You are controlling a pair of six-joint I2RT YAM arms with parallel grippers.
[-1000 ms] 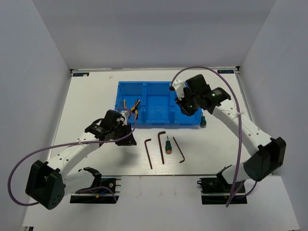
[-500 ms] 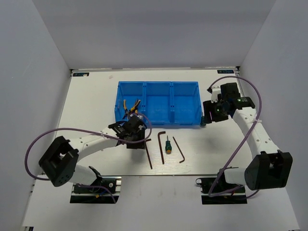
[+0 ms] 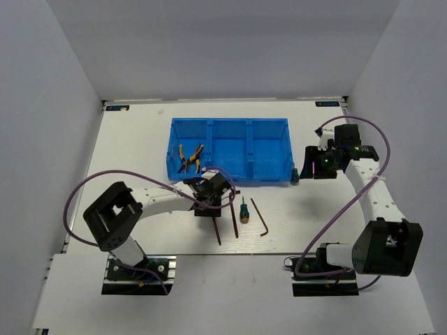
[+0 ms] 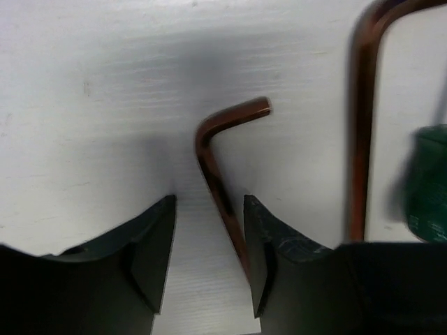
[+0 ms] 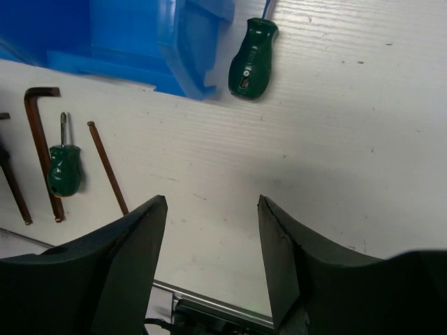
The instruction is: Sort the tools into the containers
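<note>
The nearest hex key (image 4: pixel 222 183) is a thin, dark reddish-brown L-shaped bar, with its short leg bent off at the far end. It lies flat on the white bench (image 3: pixel 136 146). Its long shank runs between the 2 spread fingers of the left hand (image 4: pixel 209 209), closer to the finger at the right of the wrist view. Whether it touches that finger I cannot tell. The left hand is released and grips nothing.

A 2nd, longer hex key (image 4: pixel 361 125) lies just beside the 1st. Next to it are the stubby green-handled screwdriver (image 3: pixel 243 210) and a 3rd hex key (image 3: pixel 260 218), all in front of the blue bin (image 3: pixel 230 121). The yellow-handled pliers (image 3: pixel 188 157) sit in the left of the bin's 3 compartments.

The right hand (image 5: pixel 209 209) is also released, its fingers wide apart over bare bench. A small dark green tool (image 5: pixel 252 58) lies ahead of it, just beside the bin's right front corner and well apart from the fingers.
</note>
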